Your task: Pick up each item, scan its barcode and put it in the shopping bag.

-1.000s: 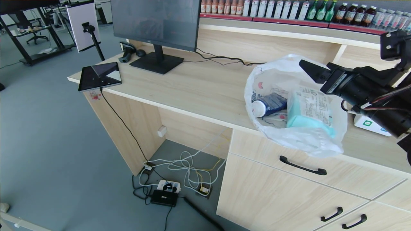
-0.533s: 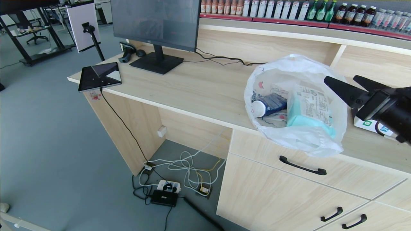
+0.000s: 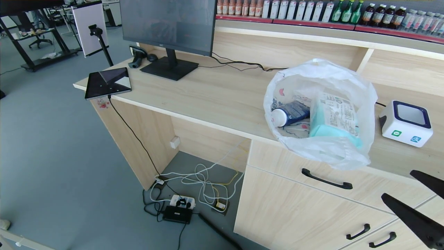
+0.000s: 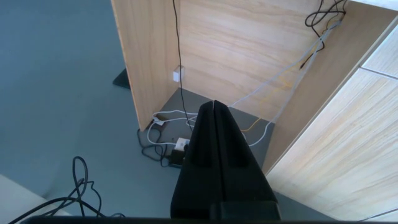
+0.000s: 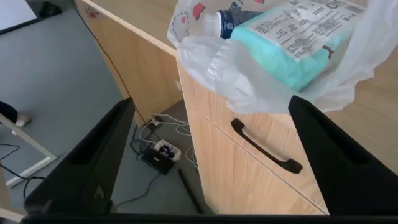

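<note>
Right gripper (image 3: 397, 184) has dropped from beside the bag at middle right to the lower right corner of the head view, now in front of the drawers, and this uncovers the white cube barcode scanner (image 3: 406, 123) it was hiding. Its two black fingers are spread wide and carry nothing. Bag and contents unchanged. White translucent plastic shopping bag (image 3: 347, 156) sits right of centre on the light wood counter (image 3: 215, 93), mouth open, lower edge hanging slightly past the counter's front edge. Inside it, a teal soft pack with a printed white label (image 3: 334, 119) lies on the right, and a dark blue bottle with a white cap (image 3: 291, 113) lies on its side just left of it, touching. Scanner stands on the counter just right of the bag, apart from it. Left gripper (image 4: 214, 109) hangs over the grey floor beside the counter's wooden side, fingers pressed together, holding nothing. Black monitor (image 3: 168, 24) at top centre, dark tablet (image 3: 107, 82) on the counter's left corner, black drawer handle (image 3: 326, 178) below the bag, white cables and power strip (image 3: 182, 203) on the floor at lower centre, row of bottles (image 3: 312, 9) on the shelf along the top right.
</note>
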{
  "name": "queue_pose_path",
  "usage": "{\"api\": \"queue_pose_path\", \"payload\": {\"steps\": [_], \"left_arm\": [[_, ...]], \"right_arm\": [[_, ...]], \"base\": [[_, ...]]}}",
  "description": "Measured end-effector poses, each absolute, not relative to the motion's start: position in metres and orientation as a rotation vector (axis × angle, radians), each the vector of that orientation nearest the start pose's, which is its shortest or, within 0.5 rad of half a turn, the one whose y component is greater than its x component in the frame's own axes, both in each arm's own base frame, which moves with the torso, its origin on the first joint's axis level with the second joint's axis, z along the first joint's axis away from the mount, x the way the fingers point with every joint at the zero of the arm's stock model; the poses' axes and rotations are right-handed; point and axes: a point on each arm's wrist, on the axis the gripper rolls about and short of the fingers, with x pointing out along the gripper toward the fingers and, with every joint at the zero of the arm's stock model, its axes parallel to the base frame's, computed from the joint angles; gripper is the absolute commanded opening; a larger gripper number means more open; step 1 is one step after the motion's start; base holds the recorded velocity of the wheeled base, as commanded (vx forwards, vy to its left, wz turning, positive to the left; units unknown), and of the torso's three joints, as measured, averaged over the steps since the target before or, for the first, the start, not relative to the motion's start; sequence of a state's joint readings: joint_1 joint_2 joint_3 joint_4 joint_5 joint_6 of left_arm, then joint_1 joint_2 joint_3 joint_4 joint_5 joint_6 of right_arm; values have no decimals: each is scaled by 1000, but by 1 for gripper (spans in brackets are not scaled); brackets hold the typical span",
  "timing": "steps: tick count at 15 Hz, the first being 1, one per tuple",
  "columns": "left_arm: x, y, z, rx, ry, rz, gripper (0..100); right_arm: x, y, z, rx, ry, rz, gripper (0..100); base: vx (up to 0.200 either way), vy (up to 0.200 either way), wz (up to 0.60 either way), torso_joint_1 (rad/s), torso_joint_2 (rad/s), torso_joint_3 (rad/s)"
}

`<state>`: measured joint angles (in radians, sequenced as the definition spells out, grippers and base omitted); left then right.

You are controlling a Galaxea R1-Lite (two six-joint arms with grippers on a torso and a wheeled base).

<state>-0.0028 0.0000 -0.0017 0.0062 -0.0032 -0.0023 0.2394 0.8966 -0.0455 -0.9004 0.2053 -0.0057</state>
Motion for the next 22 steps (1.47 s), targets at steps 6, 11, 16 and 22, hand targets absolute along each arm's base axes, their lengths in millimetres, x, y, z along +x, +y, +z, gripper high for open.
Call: {"api": "queue_pose_path", "payload": {"steps": [6,11,16,22], "left_arm": [[-23,0,75,-2,4,-6,0],[-23,0,75,0,4,-6,0],[-23,0,75,-2,4,-6,0],[-23,0,75,-2,4,-6,0]], "right_arm": [[10,7,97,-59,201,444,100],[-12,2,81,-98,127,276,100],[-19,3,81,-97,3,142,100],[-23,0,79,-83,-31,-20,100]], "base": [[0,0,0,0,0,0],[0,0,0,0,0,0],[0,0,0,0,0,0],[0,0,0,0,0,0]]}}
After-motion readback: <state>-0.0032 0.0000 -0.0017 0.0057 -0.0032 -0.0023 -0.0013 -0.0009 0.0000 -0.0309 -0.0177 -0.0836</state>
